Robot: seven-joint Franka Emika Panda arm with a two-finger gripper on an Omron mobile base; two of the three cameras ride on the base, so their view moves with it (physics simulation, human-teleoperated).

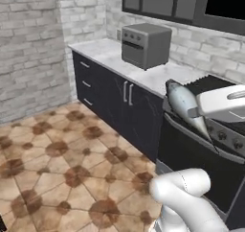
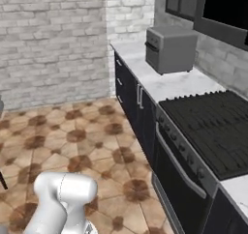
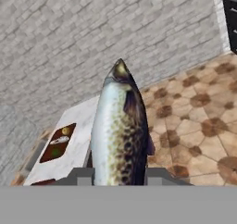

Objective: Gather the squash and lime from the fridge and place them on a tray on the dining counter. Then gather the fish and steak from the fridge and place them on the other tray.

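My gripper (image 1: 195, 112) is shut on the fish (image 1: 183, 101), a slim silvery fish held out steeply tilted above the stove's front edge. In the hand view the fish (image 3: 119, 130) stands up between my fingertips (image 3: 81, 176), its pointed end toward the brick wall. Beyond it, lower left, lies the white dining counter (image 3: 81, 121) with a dark tray (image 3: 50, 152). On that tray sit a small yellow lump, the squash (image 3: 66, 131), and a faint green spot, the lime (image 3: 55, 152). A second tray's reddish edge (image 3: 44, 182) peeks out below. The fridge and steak are out of view.
A grey boxy oven (image 1: 146, 45) stands on the marble worktop (image 1: 103, 51) over dark cabinets (image 1: 115, 99). The black stove (image 2: 213, 124) with its oven door runs along the right. Brown tiled floor (image 1: 57, 154) lies open to the left, bounded by brick walls.
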